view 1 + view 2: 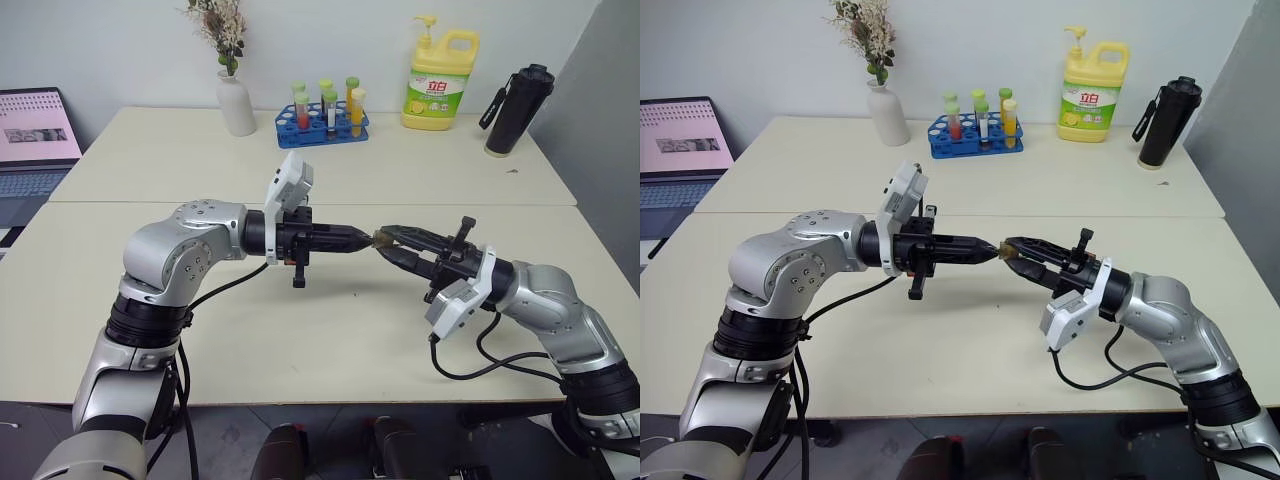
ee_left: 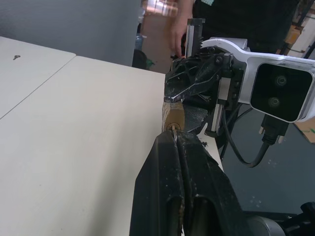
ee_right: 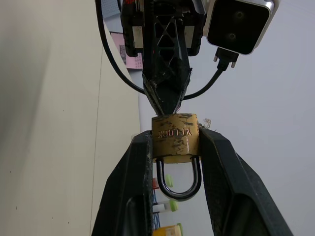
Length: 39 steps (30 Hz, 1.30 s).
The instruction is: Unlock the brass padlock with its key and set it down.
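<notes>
Above the table's (image 1: 300, 340) near half:
Right gripper (image 3: 174, 147): clamped on the brass padlock (image 3: 175, 137), held in mid-air.
Left gripper (image 2: 176, 140): fingers pressed together at the padlock's keyhole end.
Hidden: key masked by those fingertips.
Writing: "YT-LOCK" is stamped on the brass body.

- Between the right gripper's (image 3: 174, 147) fingers sits the brass padlock (image 3: 175, 137), filling the gap; nothing else fits there.
- The left gripper (image 3: 165, 105) meets the padlock's far face with its fingers pressed together, blocking the way straight ahead of the right jaws.
- Below both jaws the table (image 1: 330, 330) lies bare, with room to descend.
- Well beyond the jaws stand a vase (image 1: 236, 100), test-tube rack (image 1: 325, 122), yellow bottle (image 1: 440, 80) and black flask (image 1: 518, 108).
</notes>
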Motion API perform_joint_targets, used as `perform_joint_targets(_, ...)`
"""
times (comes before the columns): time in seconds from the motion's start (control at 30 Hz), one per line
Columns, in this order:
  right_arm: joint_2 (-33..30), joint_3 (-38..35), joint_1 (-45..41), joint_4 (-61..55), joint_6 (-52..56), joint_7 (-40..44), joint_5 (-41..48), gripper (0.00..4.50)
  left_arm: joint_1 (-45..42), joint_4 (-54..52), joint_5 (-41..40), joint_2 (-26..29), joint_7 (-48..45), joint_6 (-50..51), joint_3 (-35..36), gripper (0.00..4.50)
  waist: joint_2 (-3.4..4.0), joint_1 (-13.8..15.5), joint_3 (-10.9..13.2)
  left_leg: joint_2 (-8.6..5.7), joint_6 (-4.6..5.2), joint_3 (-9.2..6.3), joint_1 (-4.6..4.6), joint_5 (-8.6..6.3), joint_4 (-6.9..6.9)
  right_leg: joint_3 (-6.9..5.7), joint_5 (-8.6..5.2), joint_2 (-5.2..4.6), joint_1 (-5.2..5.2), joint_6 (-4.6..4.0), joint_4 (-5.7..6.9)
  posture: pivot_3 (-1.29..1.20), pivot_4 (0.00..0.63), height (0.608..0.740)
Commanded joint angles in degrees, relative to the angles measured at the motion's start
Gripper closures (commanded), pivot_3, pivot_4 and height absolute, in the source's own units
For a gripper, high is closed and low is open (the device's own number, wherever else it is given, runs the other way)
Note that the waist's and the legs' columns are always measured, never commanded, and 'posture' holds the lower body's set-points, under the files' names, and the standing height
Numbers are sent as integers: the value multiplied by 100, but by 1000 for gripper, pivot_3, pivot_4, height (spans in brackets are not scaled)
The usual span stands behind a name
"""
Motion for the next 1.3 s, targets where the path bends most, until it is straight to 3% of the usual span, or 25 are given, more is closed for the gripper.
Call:
perform_joint_targets(0.03, 10, -33, -34, -153, 12, 19, 178, 3561, -88, -64, 92, 3, -71, -206, 51, 4500, 0, 0, 0, 0, 0, 0, 0, 0, 0, 0, 1, 0, 0, -1, 0, 0, 150, 740)
perform_joint_targets(0.33, 34, -50, -38, -140, 61, 74, 281, 3561, 123, -237, 531, 70, -463, -1125, -43, 4500, 0, 2, 0, 0, 0, 1, 0, 0, 0, 0, 2, 0, 0, -4, 1, 0, 150, 740)
perform_joint_targets(0.63, 76, -78, -85, -161, 218, 125, 436, 3561, 422, -343, 1766, 93, -1009, -3594, -400, 4500, 0, 3, 0, -1, 0, 7, 0, 0, 0, 2, 3, 0, 0, -5, 0, 0, 150, 740)
perform_joint_targets(0.87, 124, -88, -122, -175, 314, 150, 486, 3561, 427, -13, 2328, -127, -863, -4752, -423, 4500, 0, 5, 0, -2, 1, 10, 0, 0, 1, 1, 3, 0, 0, -5, 0, 0, 150, 740)
perform_joint_targets(1.03, 117, -88, -137, -193, 319, 157, 498, 3561, 323, 190, 2275, -289, -775, -4804, -318, 4500, 0, 4, 0, -2, 1, 11, -1, 0, 1, 0, 3, 1, 0, -5, 0, 0, 150, 740)
perform_joint_targets(1.27, 147, -60, -167, -227, 318, 159, 480, 3561, 328, 173, 1759, -255, -667, -3578, -155, 4500, 0, 2, 0, -1, 1, 8, 0, 0, 1, -1, 2, 1, 0, -4, 1, 0, 150, 740)
perform_joint_targets(1.3, 150, -61, -169, -231, 319, 161, 479, 3561, 287, 214, 1556, -274, -553, -3156, -56, 4108, 0, 2, 0, -1, 2, 8, -1, 0, 1, -2, 2, 1, 0, -3, 1, 0, 150, 740)
